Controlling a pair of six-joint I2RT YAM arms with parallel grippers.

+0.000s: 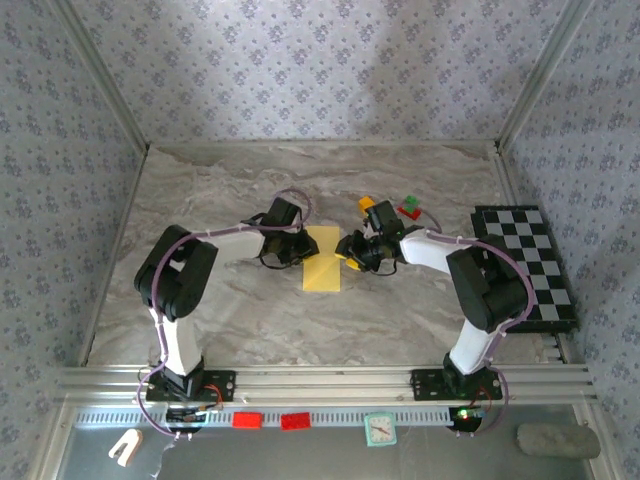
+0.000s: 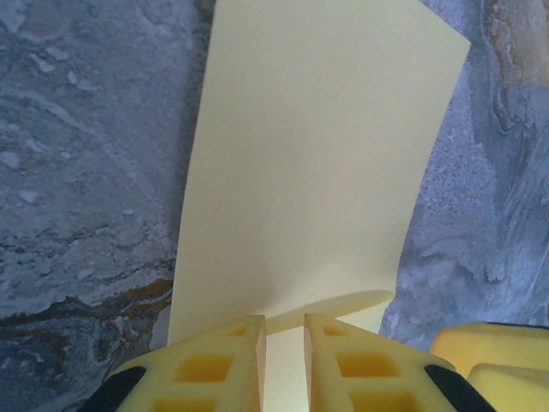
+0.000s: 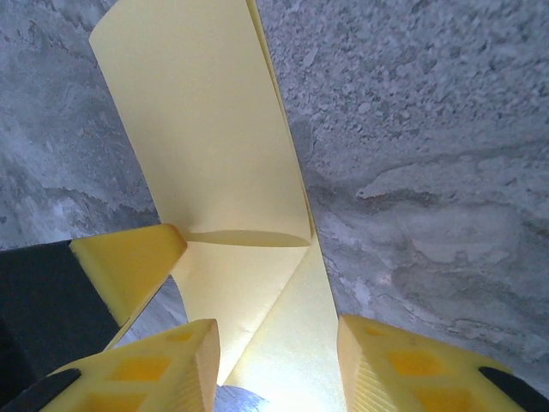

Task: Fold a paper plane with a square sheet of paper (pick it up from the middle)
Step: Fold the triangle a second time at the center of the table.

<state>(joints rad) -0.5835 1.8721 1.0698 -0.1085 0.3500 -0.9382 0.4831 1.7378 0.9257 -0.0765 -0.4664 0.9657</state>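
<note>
Left gripper [image 1: 297, 243] and right gripper [image 1: 347, 252] flank yellow sheet [image 1: 322, 258] mid-bench, seen from above. Sheet is a narrow matte rectangle on grey marbled bench [image 1: 200, 200]. Floral-papered walls [image 1: 300, 70] around, checkered board [image 1: 525, 265] far right.

Your left wrist view: pocketed yellow fingers [image 2: 223, 369] nearly together, slim slit over sheet; whether they pinch it, you cannot tell. Curled fold lip shows.

Your right wrist view: fingers [image 3: 386, 365] well apart, straddling sheet's near end. Diagonal flap edge shows.
</note>
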